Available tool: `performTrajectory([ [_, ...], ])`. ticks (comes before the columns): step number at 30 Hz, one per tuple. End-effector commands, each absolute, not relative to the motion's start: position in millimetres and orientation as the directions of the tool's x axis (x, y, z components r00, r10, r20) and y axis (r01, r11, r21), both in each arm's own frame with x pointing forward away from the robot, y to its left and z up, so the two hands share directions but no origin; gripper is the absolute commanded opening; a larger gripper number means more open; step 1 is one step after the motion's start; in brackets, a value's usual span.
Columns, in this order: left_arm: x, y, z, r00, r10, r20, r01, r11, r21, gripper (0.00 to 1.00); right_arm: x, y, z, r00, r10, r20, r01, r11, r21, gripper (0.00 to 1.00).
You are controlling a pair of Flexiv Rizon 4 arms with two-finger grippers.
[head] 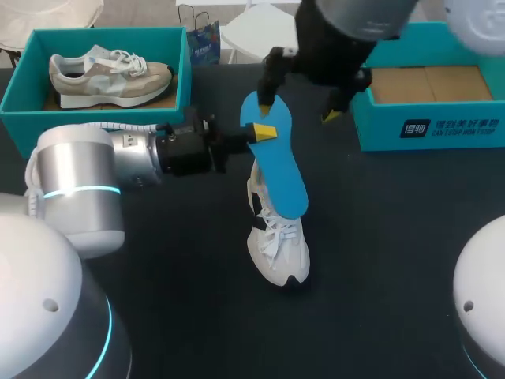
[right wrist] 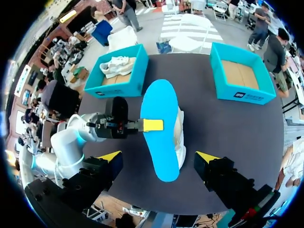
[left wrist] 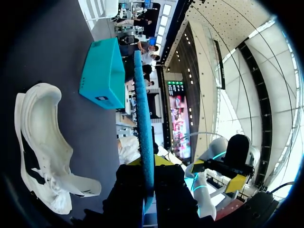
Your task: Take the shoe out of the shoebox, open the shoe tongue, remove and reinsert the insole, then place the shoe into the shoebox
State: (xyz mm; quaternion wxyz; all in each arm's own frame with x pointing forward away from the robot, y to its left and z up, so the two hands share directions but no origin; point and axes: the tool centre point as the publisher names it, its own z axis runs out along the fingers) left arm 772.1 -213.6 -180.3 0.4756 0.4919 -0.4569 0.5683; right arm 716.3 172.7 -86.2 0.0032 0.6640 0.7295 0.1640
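Head view: insole [head: 282,170], thin, light and floppy, is held above the shoe [head: 278,245] at mid-desk [head: 394,260]. Long axis runs 11 to 5 o'clock, toe at 11; best gripped near the toe. Left wrist view: left end effector [left wrist: 148,162] clenched on the insole's edge. Right wrist view: right end effector [right wrist: 159,156] released, hovering over the insole.

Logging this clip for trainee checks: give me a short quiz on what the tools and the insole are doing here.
1. Which tool grips the blue insole? A) left tool B) right tool C) neither
2. True or false: the white shoe rests on the table, under the insole.
3. Fill in: the right tool's fingers are ____.
Key: 1 A; 2 true; 3 open.
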Motion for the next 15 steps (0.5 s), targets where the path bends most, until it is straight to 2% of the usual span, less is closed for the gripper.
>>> performTrajectory([
  [1,772,-217,-181,-0.064,0.092,0.994,-0.99,-0.134,-0.052,0.0,728,208,-95,-0.111,0.994,-0.009,0.972,0.111,0.207,1.0],
  [6,772,-217,-181,-0.064,0.092,0.994,-0.99,-0.134,-0.052,0.0,734,228,-109,-0.165,0.986,-0.038,0.967,0.169,0.193,1.0],
  [7,772,-217,-181,-0.064,0.092,0.994,-0.99,-0.134,-0.052,0.0,735,231,-112,-0.132,0.99,-0.051,0.975,0.139,0.175,1.0],
  [15,772,-217,-181,-0.064,0.092,0.994,-0.99,-0.134,-0.052,0.0,735,231,-112,-0.132,0.99,-0.051,0.975,0.139,0.175,1.0],
])
